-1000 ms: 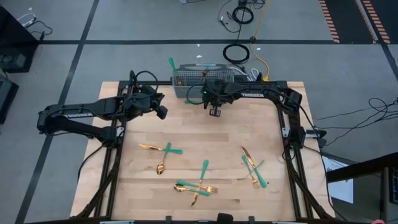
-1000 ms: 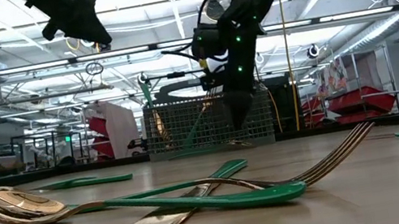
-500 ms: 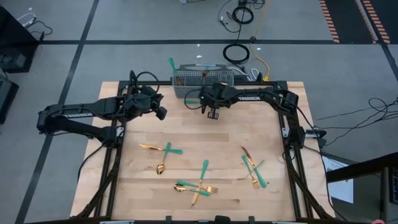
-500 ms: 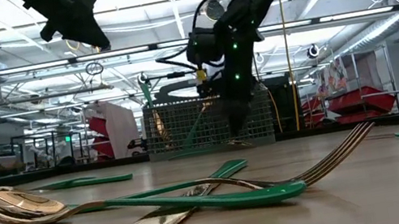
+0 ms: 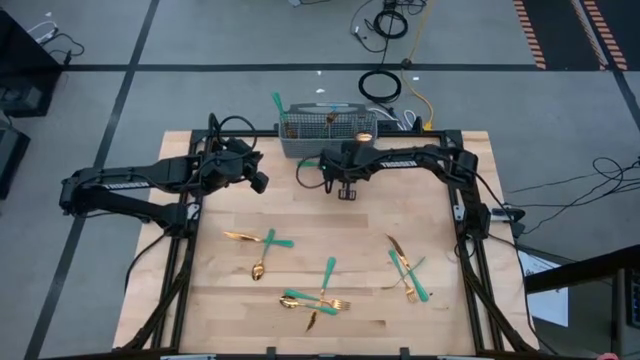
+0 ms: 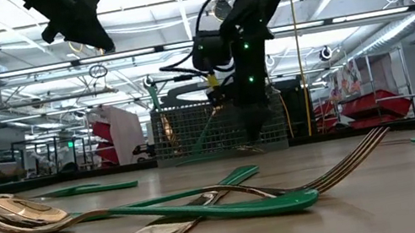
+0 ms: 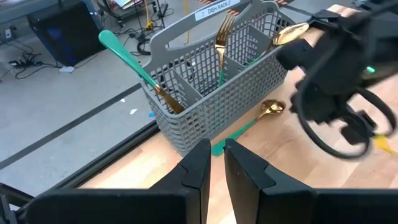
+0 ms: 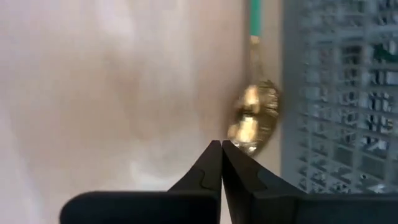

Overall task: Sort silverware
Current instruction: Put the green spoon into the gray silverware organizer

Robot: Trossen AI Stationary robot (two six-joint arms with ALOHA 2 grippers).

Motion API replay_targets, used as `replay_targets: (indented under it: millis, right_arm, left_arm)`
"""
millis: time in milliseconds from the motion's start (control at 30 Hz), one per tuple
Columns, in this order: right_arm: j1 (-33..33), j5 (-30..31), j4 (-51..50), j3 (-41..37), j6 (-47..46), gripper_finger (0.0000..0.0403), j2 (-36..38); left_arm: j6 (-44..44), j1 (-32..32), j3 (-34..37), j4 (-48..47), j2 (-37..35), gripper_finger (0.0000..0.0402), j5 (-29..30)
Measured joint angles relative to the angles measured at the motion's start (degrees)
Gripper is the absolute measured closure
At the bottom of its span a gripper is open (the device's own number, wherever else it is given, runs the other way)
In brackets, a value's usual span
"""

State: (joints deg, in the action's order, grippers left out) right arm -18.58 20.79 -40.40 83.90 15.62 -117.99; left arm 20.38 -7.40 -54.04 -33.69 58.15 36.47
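Observation:
Gold-headed, teal-handled silverware lies in loose groups on the near half of the table [image 5: 262, 242] [image 5: 320, 296] [image 5: 407, 272]. In the low view a spoon [image 6: 15, 215] and a fork [image 6: 344, 159] cross. The grey mesh basket [image 5: 325, 128] [image 7: 217, 93] stands at the far edge and holds a fork [image 7: 222, 34], a spoon [image 7: 291, 32] and a piece with its teal handle up [image 7: 124, 53]. One spoon [image 7: 268, 111] [image 8: 255, 118] lies flat beside the basket's near wall. My right gripper [image 5: 346, 192] [image 8: 221, 148] hovers shut near that spoon. My left gripper [image 5: 259, 183] [image 7: 216, 149] waits left of the basket, open by a narrow gap.
The right arm [image 7: 336, 81] reaches across in front of the basket. Bare wood lies between the two grippers and the silverware groups [image 5: 330, 225]. Black frame rails run along the table's left and right sides [image 5: 180, 250] [image 5: 465, 250]. Cables lie on the floor beyond the far edge [image 5: 380, 85].
My right gripper has drawn back from over the basket's near wall a little toward the table's near edge, and its arm now hides less of the basket in the high view. The silverware has stayed where it lay.

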Motion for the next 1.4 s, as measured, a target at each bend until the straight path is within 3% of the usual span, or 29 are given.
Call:
replay_targets:
  millis: [133,267,367,500,633,733,1033,1400]
  right_arm:
    - [2.08,2.72,-0.87,0.53,0.04,0.0403,1.51]
    - [4.17,3.17,-3.15,2.52,-0.84,0.0403,6.19]
    - [5.16,3.42,-5.41,2.54,-4.79,0.0403,11.2]
    - [6.95,8.09,-8.79,2.54,-9.88,0.0403,22.29]
    - [8.45,10.74,-11.26,2.6,-17.26,0.0403,34.37]
    - [9.42,14.04,-12.05,2.6,-22.71,0.0403,42.34]
    - [13.01,15.79,-13.13,2.62,-28.4,0.0403,54.65]
    - [15.87,15.16,-13.29,2.58,-24.08,0.0403,54.9]
  left_arm:
    - [0.06,0.0,0.0,0.35,0.02,0.0347,-1.24]
    - [-4.25,-0.02,1.92,6.86,1.88,0.0351,-8.33]
    - [-7.09,0.65,6.8,17.68,4.44,0.0376,-9.72]
    - [-8.88,0.79,14.21,36.58,8.81,0.0395,-9.53]
    - [-11.35,0.5,19.94,54.53,15.64,0.0398,-4.72]
    - [-16.78,0.24,20.93,61.68,22.83,0.0399,-0.75]
    - [-20.34,-0.26,11.6,61.48,40.51,0.04,7.48]
    - [-14.83,-5.86,-4.78,42.71,53.1,0.0401,2.38]
